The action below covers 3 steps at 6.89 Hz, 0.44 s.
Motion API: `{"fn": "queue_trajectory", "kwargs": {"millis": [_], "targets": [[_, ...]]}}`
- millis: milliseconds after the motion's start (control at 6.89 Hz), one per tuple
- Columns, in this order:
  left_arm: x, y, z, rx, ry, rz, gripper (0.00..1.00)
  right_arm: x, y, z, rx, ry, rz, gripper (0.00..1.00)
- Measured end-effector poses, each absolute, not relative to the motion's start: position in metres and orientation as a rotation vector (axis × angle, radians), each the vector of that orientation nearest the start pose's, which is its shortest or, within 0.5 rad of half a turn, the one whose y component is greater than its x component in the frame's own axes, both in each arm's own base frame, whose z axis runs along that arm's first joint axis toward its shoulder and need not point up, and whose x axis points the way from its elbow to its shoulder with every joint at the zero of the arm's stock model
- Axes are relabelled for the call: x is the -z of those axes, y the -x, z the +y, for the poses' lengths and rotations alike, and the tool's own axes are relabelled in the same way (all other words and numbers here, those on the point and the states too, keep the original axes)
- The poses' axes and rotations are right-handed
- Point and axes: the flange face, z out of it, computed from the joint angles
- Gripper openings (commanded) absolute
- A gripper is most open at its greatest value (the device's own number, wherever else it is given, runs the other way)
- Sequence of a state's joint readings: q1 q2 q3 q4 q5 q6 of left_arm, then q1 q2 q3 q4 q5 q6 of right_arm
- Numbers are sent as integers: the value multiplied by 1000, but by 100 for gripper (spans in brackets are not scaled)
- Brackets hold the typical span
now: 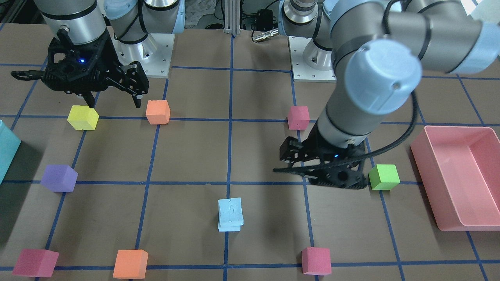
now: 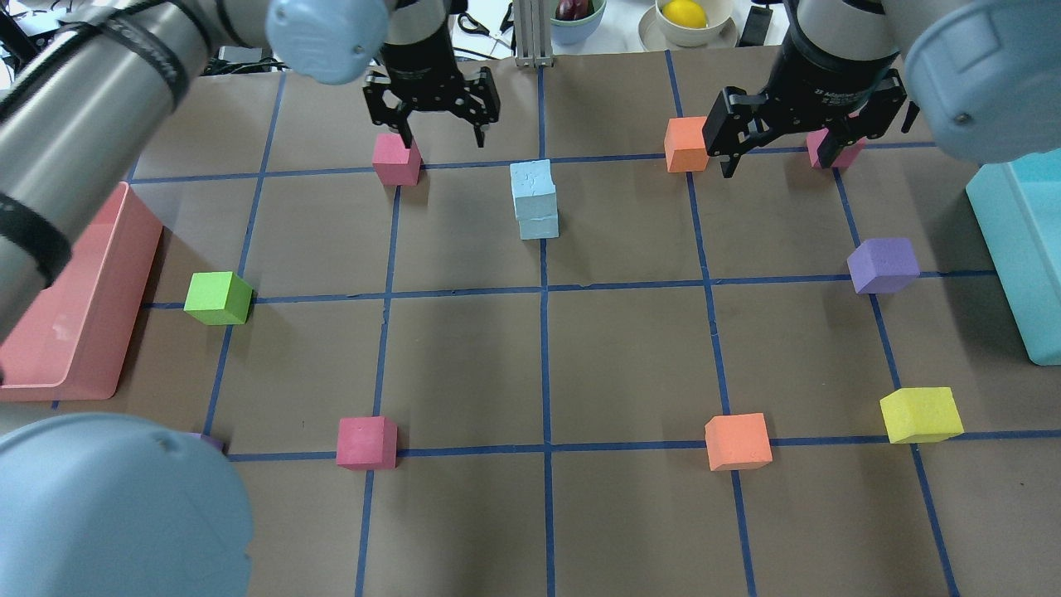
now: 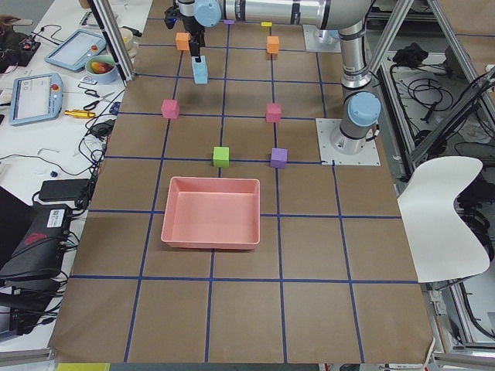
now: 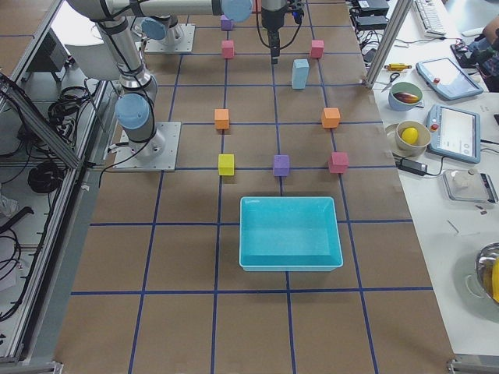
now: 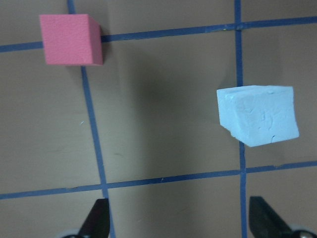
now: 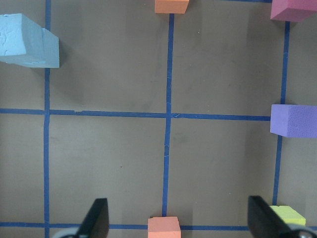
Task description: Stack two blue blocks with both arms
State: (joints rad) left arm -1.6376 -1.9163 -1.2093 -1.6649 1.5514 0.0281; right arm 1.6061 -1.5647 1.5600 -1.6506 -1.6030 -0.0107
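The two pale blue blocks stand stacked, one on top (image 2: 531,184) of the other (image 2: 539,225), near the table's far middle. The top one sits slightly askew. The stack also shows in the front view (image 1: 230,212), the left wrist view (image 5: 257,114) and the right wrist view (image 6: 27,42). My left gripper (image 2: 443,137) is open and empty, raised above the table to the left of the stack, near a pink cube (image 2: 396,159). My right gripper (image 2: 779,157) is open and empty, raised to the right of the stack, near an orange cube (image 2: 685,144).
A pink bin (image 2: 91,315) stands at the left edge and a teal bin (image 2: 1007,265) at the right edge. Loose cubes lie around: green (image 2: 217,297), purple (image 2: 884,265), yellow (image 2: 920,414), orange (image 2: 738,441), pink (image 2: 366,441) and pink (image 2: 833,151).
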Motion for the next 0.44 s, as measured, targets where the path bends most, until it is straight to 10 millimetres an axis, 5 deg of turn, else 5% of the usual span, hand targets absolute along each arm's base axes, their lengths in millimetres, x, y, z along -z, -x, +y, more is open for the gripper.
{"fn": "queue_trajectory", "kwargs": {"millis": [290, 435], "targets": [[-510, 153, -550, -164, -164, 3151, 99, -499, -148, -498, 135, 71, 3169, 100], [-515, 150, -526, -146, -165, 3155, 100, -499, -148, -498, 137, 71, 3169, 100]]}}
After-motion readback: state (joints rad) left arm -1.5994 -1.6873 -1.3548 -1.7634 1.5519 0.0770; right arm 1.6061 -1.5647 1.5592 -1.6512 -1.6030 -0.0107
